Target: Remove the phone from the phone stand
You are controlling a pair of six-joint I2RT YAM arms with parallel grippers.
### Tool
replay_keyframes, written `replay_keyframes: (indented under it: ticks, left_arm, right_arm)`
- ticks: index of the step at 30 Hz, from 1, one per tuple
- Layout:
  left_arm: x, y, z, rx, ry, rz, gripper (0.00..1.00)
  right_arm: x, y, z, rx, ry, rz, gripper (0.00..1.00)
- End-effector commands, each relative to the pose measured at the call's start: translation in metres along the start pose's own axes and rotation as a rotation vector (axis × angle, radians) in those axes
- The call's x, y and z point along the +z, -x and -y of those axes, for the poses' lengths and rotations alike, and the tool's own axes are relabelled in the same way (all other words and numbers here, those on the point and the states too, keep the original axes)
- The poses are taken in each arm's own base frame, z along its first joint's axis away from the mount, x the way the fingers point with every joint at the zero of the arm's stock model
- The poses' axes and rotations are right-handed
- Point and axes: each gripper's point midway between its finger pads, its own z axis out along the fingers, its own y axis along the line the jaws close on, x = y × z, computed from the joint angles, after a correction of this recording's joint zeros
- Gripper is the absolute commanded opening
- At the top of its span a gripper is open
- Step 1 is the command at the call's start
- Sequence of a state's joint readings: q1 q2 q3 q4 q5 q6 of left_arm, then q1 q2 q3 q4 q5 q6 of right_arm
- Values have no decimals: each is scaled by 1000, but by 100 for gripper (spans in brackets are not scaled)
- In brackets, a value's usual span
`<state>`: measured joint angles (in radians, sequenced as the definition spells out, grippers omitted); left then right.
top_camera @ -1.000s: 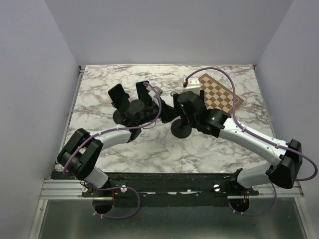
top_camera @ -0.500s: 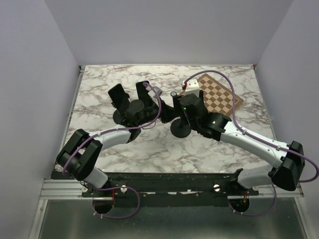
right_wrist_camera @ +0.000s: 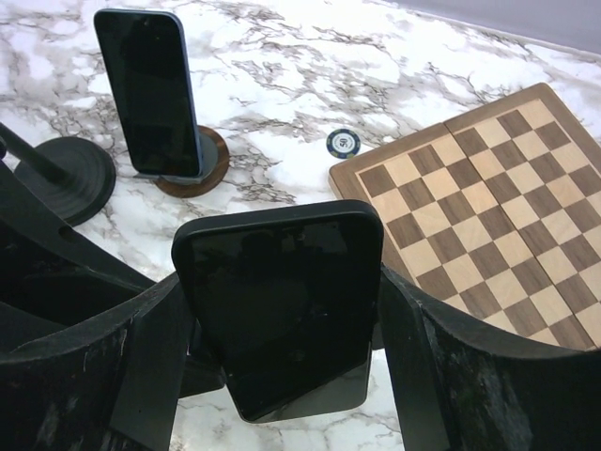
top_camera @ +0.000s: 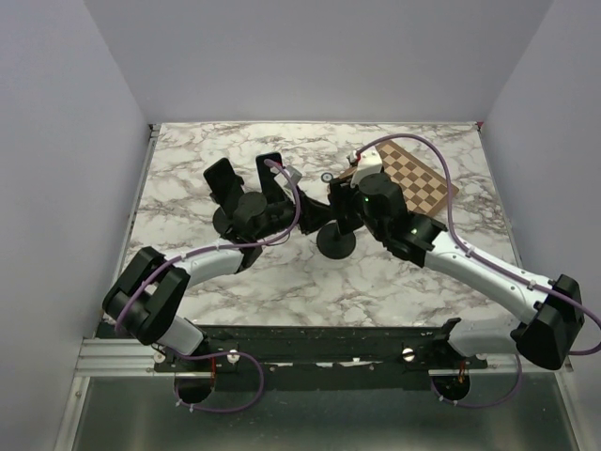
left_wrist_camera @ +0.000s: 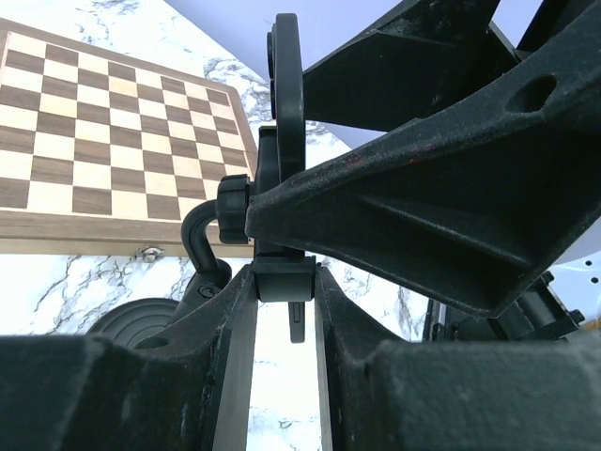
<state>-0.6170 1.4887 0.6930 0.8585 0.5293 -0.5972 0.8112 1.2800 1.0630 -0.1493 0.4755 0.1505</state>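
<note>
The black phone stand has a round base (top_camera: pixel 335 244), a bent neck and a disc-shaped head (left_wrist_camera: pixel 286 113). My left gripper (left_wrist_camera: pixel 285 282) is shut on the small block under that head and reaches in from the left in the top view (top_camera: pixel 315 214). My right gripper (right_wrist_camera: pixel 282 310) is shut on the black phone (right_wrist_camera: pixel 282 301), fingers on its two long edges, screen toward the camera and slightly tilted. In the top view the right gripper (top_camera: pixel 341 193) sits just above the stand. Whether the phone touches the head is hidden.
A chessboard (top_camera: pixel 408 178) lies at the back right, with a poker chip (right_wrist_camera: pixel 345 143) beside its left corner. A second phone (right_wrist_camera: pixel 150 94) stands on a round brown base. Left of it, a third phone (top_camera: pixel 223 183) stands on a black round base (right_wrist_camera: pixel 56 178).
My right gripper has turned a little with the phone. The stand's base has shifted a little to the left. The left arm has hardly moved.
</note>
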Motion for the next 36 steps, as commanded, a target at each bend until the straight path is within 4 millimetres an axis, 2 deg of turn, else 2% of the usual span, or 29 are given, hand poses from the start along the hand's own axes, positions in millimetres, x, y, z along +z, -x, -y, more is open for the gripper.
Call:
replay_keyframes:
  ticks: [1, 7, 12, 16, 20, 27, 33, 36]
  left_arm:
    - [-18, -11, 11, 21, -67, -43, 0]
    - [-26, -11, 4, -1, -80, -46, 0]
    - [-29, -3, 13, -40, -142, -28, 0]
    - [-27, -4, 12, -63, -146, -43, 0]
    - [-31, 3, 6, -95, -93, -21, 0]
    - [-37, 12, -4, -86, -17, 30, 0]
    - [-42, 8, -16, -107, 34, 35, 0]
    - [-43, 8, -22, -126, 53, 38, 0]
  right_arm:
    - [5, -7, 69, -97, -264, -26, 1]
    - [8, -13, 77, -155, -299, -24, 1]
    - [10, -23, 80, -189, -317, -36, 1]
    - [11, -25, 80, -219, -318, -21, 1]
    - [3, -30, 84, -268, -378, -33, 1]
    - [-1, -27, 93, -257, -429, 2, 1]
    - [-3, -22, 100, -248, -454, 23, 1]
    - [-1, -22, 94, -240, -419, 30, 1]
